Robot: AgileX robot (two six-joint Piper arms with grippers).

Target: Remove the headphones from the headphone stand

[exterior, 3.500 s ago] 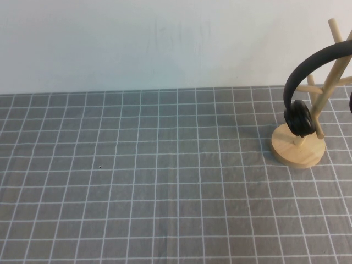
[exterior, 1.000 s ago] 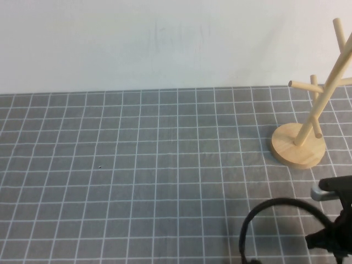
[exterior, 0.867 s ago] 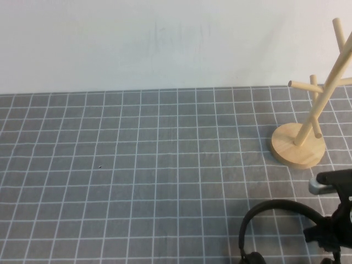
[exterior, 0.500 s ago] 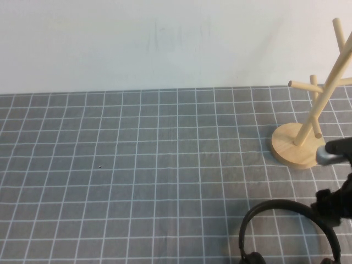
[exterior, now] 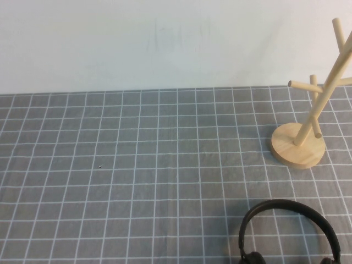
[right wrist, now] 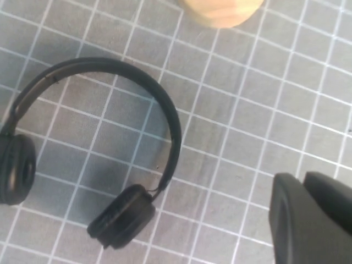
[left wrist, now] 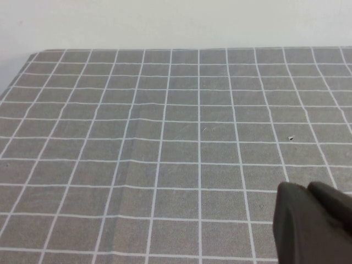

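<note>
The black headphones (exterior: 286,204) lie flat on the grey checked cloth at the front right, headband arching away from me, ear cups at the picture's lower edge. The wooden headphone stand (exterior: 297,149) stands bare behind them, at the right edge. No arm shows in the high view. In the right wrist view the headphones (right wrist: 122,215) lie flat below the stand's base (right wrist: 220,11). My right gripper (right wrist: 302,179) is shut and empty, above the cloth, apart from them. My left gripper (left wrist: 305,187) is shut and empty over bare cloth.
A grey cloth with a white grid (exterior: 137,176) covers the table. A white wall (exterior: 154,44) rises behind it. In the left wrist view the cloth's far edge (left wrist: 165,50) meets the wall.
The headphones came off the stand 3.5 s ago, and my right gripper carried them down to the cloth at the front right. Since half a second ago that gripper has left the high view.
</note>
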